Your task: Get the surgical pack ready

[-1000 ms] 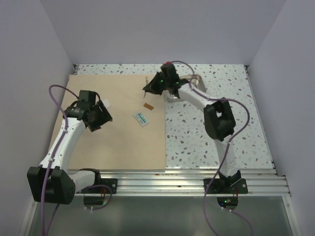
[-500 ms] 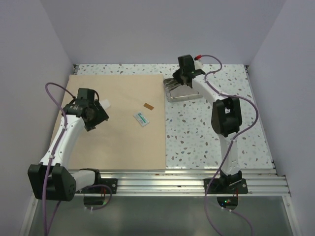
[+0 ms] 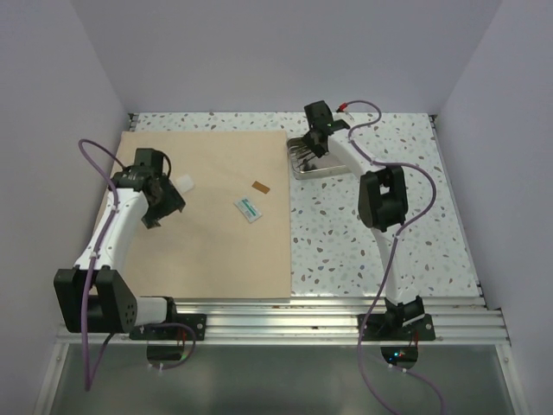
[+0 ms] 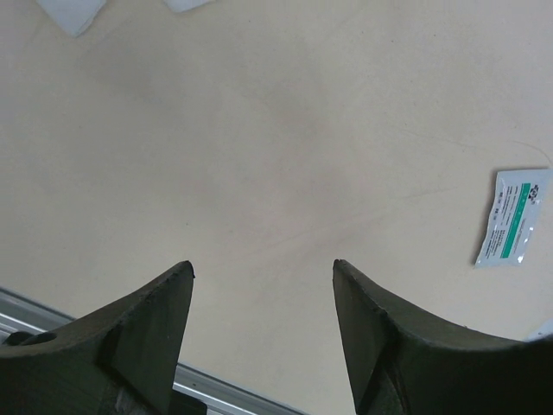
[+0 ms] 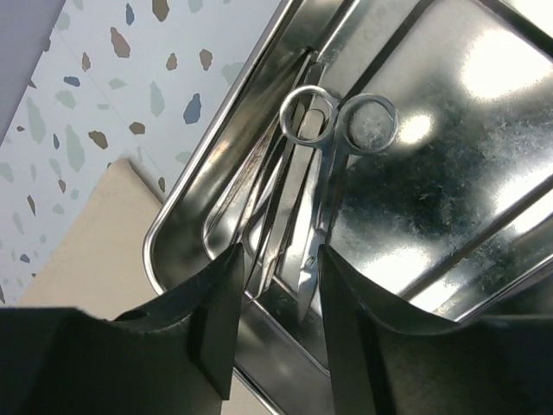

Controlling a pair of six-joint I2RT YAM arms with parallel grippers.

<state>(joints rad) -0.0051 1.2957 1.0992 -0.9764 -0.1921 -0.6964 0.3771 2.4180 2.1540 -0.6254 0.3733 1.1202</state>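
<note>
Tan wrap sheet lies flat and unfolded on the left half of the table, a green-and-white packet resting on it. The shiny steel tray sits just beside the sheet's far right corner, with scissors inside. The left gripper has its jaws wide apart above the sheet. The right gripper has its jaws slightly apart over the tray.

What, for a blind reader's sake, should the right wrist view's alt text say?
A shiny tray holds scissors and other thin instruments, seen between two dark fingers set apart in the foreground. At left, a tan sheet corner lies on a speckled table.
</note>
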